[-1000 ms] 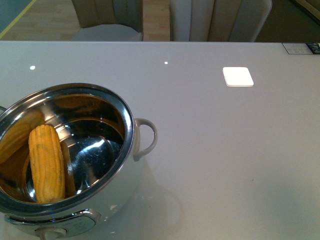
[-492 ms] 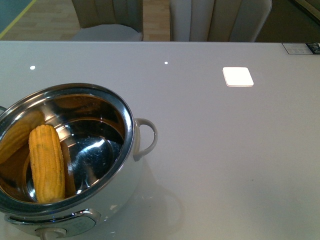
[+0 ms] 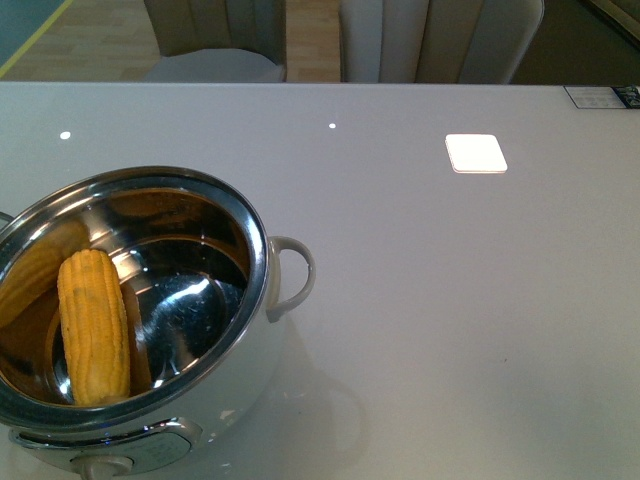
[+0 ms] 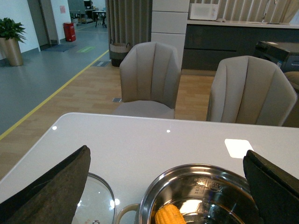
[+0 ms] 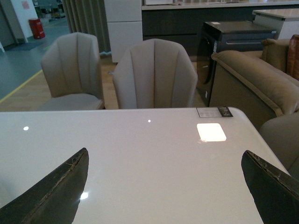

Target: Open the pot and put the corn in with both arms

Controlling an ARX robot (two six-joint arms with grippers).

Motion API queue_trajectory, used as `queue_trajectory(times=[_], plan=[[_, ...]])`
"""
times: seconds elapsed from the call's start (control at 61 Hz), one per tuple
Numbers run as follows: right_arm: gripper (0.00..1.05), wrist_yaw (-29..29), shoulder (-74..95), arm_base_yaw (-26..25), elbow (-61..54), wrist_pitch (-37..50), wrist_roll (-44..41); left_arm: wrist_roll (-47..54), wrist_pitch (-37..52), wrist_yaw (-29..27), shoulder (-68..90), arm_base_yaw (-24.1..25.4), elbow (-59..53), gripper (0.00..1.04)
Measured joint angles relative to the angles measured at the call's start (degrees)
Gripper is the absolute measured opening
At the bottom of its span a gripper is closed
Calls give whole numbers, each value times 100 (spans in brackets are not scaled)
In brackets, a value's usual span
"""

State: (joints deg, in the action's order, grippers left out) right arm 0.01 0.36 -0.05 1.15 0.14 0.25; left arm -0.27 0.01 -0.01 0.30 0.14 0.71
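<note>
The pot [image 3: 255, 300] stands uncovered at the table's near left, white outside and shiny steel inside, its loop handle [image 3: 292, 276] facing right. The yellow-orange corn [image 3: 93, 326] lies inside it, leaning on the steel wall; its tip [image 4: 169, 216] also shows in the left wrist view. The glass lid [image 4: 96, 200] rests flat on the table beside the pot. My left gripper [image 4: 166, 186] hangs open on the near side of the pot [image 4: 201, 175], holding nothing. My right gripper [image 5: 166, 186] is open over bare tabletop. Neither arm shows in the front view.
A small white square [image 3: 476, 153] of reflected light lies on the grey table [image 3: 450, 300] at the far right. A label [image 3: 600, 96] sits at the far right edge. Upholstered chairs [image 4: 150, 79] stand behind the far edge.
</note>
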Motion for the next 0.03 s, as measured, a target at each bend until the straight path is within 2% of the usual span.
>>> queue_trajectory(times=[0.033], plan=[[96, 0, 0, 0, 0, 0, 0, 0, 0, 0, 0, 0, 0, 98]])
